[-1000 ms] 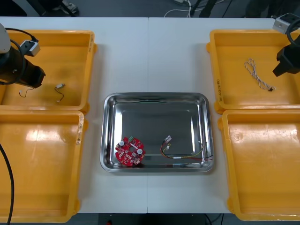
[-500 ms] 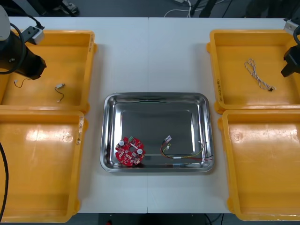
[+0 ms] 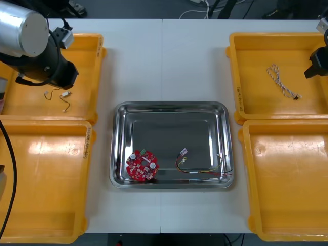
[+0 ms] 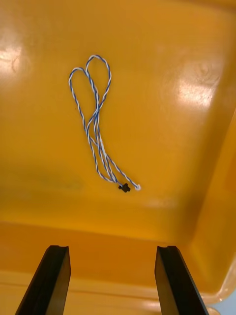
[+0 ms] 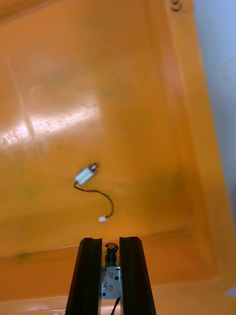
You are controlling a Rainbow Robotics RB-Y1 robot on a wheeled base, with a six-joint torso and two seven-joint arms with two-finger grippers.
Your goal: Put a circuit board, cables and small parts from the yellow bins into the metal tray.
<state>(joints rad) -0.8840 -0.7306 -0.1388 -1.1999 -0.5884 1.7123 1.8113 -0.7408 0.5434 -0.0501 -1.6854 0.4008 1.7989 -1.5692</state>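
My left gripper [image 3: 55, 84] [image 5: 110, 241] hangs over the far left yellow bin [image 3: 31, 110] [image 5: 147, 74], shut on a small metal part [image 5: 110, 278] with a thin wire [image 3: 49, 94] dangling from it. Another small metal part [image 3: 65, 95] [image 5: 85, 173] with a black wire lies on the bin floor just beyond the fingers. My right gripper [image 3: 313, 69] [image 4: 110, 248] is open above the far right bin [image 3: 256, 105] [image 4: 187, 59]. There a twisted blue and white cable [image 3: 282, 82] [image 4: 96, 123] lies ahead of the fingers. The metal tray [image 3: 169, 108] holds a round red circuit board [image 3: 142, 165] and a red and yellow cable [image 3: 202, 168].
The two near yellow bins [image 3: 43, 205] [image 3: 289, 200] flank the tray with nothing inside. Bare white table [image 3: 164, 61] runs between the far bins, beyond the tray.
My left arm has swung right across the far left bin, carrying the small part with its wire. The right gripper has drawn back toward the right edge.
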